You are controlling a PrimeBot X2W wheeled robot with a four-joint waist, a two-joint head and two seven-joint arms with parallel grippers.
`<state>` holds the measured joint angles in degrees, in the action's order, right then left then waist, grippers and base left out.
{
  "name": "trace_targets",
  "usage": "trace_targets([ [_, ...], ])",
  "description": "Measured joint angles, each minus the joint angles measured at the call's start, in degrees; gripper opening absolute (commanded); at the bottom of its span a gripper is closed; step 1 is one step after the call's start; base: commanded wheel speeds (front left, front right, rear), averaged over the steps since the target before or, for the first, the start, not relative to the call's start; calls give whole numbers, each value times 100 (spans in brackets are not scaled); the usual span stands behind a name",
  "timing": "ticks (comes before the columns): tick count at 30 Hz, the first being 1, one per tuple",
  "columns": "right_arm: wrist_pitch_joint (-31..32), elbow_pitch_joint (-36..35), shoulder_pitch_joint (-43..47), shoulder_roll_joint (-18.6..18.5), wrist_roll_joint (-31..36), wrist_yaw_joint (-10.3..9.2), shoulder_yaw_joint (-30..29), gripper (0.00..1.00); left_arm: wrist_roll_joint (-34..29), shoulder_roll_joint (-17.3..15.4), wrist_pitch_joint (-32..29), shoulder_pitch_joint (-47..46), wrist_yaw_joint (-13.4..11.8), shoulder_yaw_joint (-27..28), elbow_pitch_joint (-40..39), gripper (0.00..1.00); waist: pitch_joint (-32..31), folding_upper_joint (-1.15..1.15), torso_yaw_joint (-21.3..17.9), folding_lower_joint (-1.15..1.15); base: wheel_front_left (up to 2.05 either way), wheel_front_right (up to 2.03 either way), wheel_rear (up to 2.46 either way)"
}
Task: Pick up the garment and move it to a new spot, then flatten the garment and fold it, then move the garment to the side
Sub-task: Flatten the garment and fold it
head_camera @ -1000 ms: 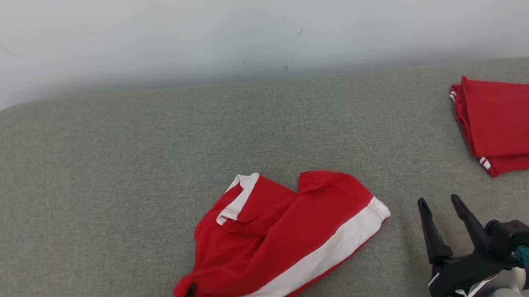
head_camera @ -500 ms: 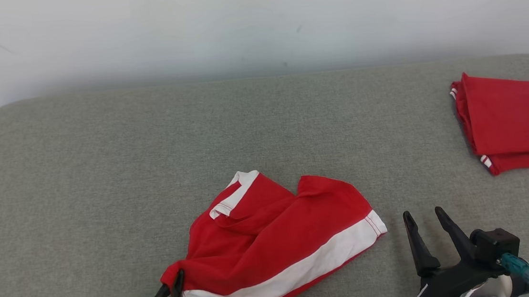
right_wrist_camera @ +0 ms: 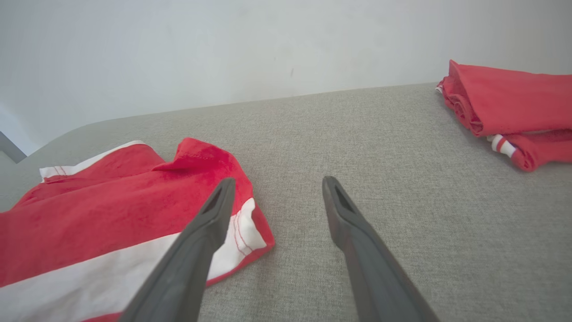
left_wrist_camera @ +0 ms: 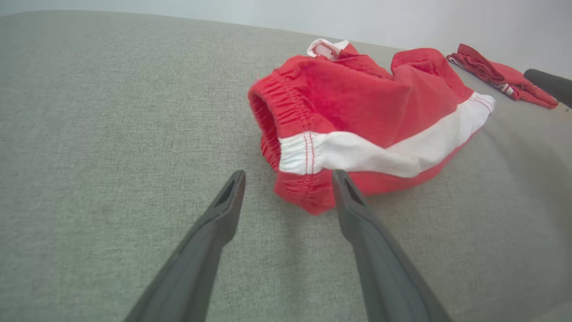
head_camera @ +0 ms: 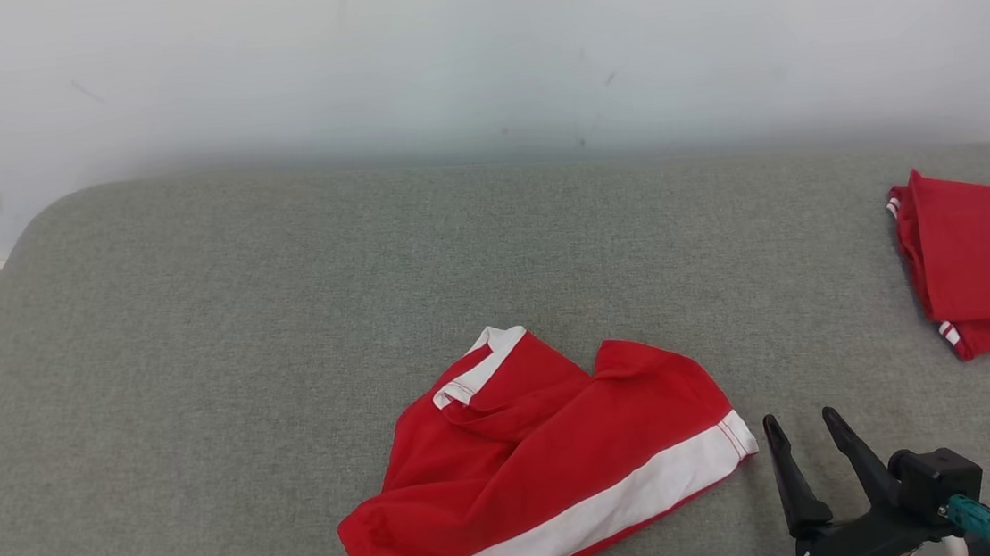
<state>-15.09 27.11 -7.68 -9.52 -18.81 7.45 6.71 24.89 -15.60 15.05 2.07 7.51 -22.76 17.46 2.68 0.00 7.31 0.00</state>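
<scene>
We see the garment, red shorts w/ a white stripe along one side, lying crumpled on the grey padded surface. It sits near the front edge, approx. mid-width in the head view. Its elastic waistband is at the end toward the robot's left; the hem end points toward the right.

Left gripper: fingers spread wide, nothing clamped betw. them. In the left wrist view the tips sit low over the surface, right in front of the waistband corner. One finger overlaps the cloth's lower edge in that view; we can't tell if it touches the fabric or stops just short of it. In the head view its two tips poke up at the bottom edge, beside the garment's near-left corner.

Right gripper: also wide apart and empty, fingers pointing away from the robot. It sits just beside the garment's right hem. In the right wrist view the hem corner shows behind one finger, w/ bare surface betw. the tips.

Far right, well apart from the shorts, lies a second red item, folded flat near the surface's right edge. A pale wall runs behind.
</scene>
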Motion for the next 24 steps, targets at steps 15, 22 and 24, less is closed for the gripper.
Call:
trace_targets([
  [15, 0, 485, -289, -474, -159, 0, 1053, 100, 54, -219, 0, -366, 0, -378, 234, 100, 36, 0, -71, 0, 0, 0, 0],
  [22, 0, 869, -714, -720, -293, 0, 1618, 100, 175, -275, 0, -563, 0, -542, 314, 100, 116, 0, -62, 0, 0, 0, 0],
  [24, -1, 1023, -836, -749, -352, 0, 1793, 100, 202, -271, 0, -614, 0, -622, 331, 100, 134, 0, -35, 0, 0, 0, 0],
])
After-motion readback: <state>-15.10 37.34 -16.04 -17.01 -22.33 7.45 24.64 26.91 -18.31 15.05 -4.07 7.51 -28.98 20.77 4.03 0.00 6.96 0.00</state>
